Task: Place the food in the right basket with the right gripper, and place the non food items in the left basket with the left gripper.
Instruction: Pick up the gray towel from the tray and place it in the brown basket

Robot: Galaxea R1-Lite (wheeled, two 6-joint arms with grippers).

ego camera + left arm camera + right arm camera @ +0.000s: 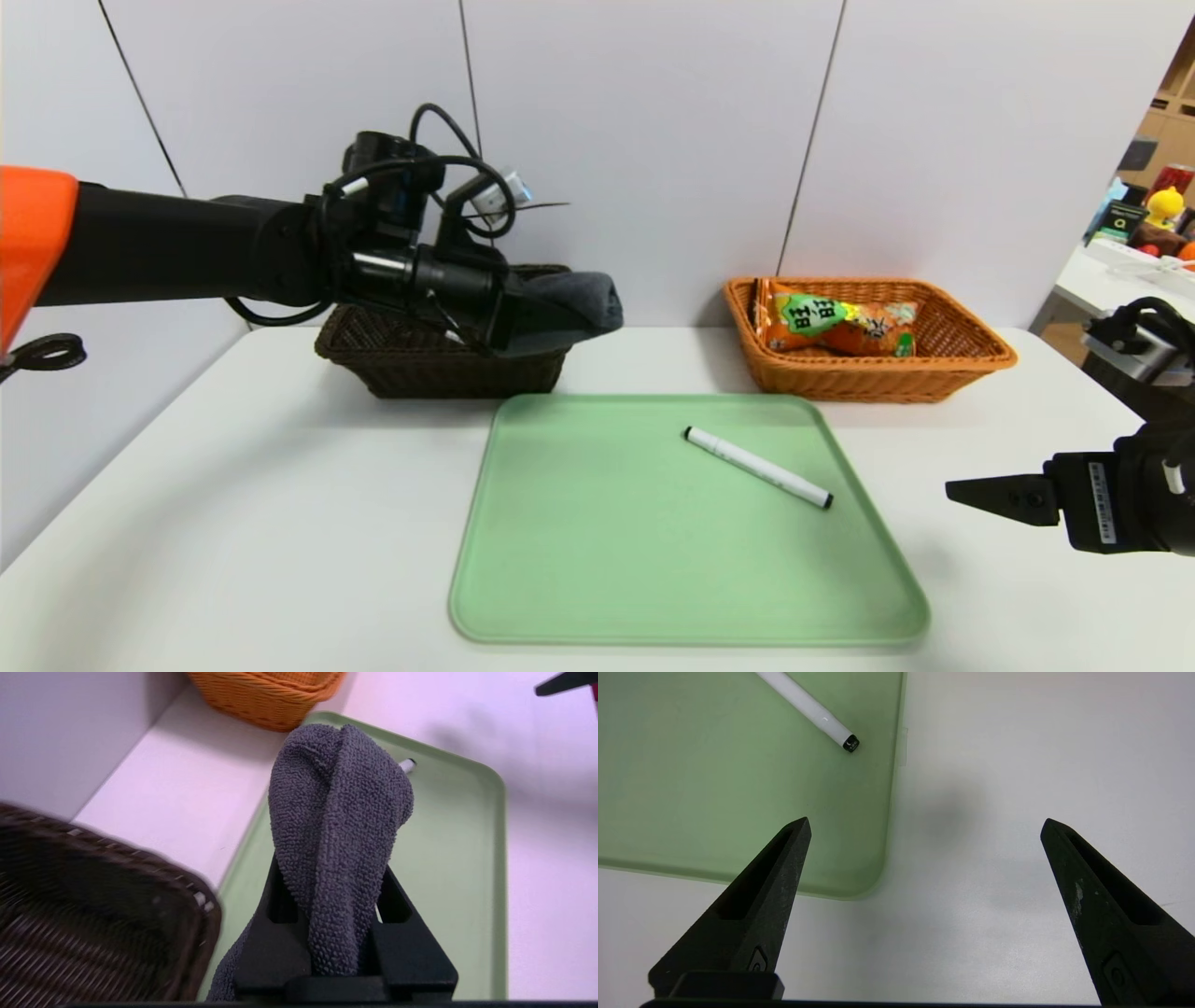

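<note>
Fingers of the left gripper (334,933) clamp the grey cloth (336,826); right gripper (924,826) spread wide.

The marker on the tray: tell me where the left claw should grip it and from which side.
Grip the marker mid-barrel, from straight above, jaws set across its length. It lies flat and diagonal on the green tray, alone, so both sides are open. The left claw first has to release the grey cloth.

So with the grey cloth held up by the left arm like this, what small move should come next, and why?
Probably carry it a little farther over the dark brown woven wicker basket, then open. The left claw is shut on the dark grey rolled cloth, which hangs at the basket's right end, partly over the pale green plastic tray.
</note>
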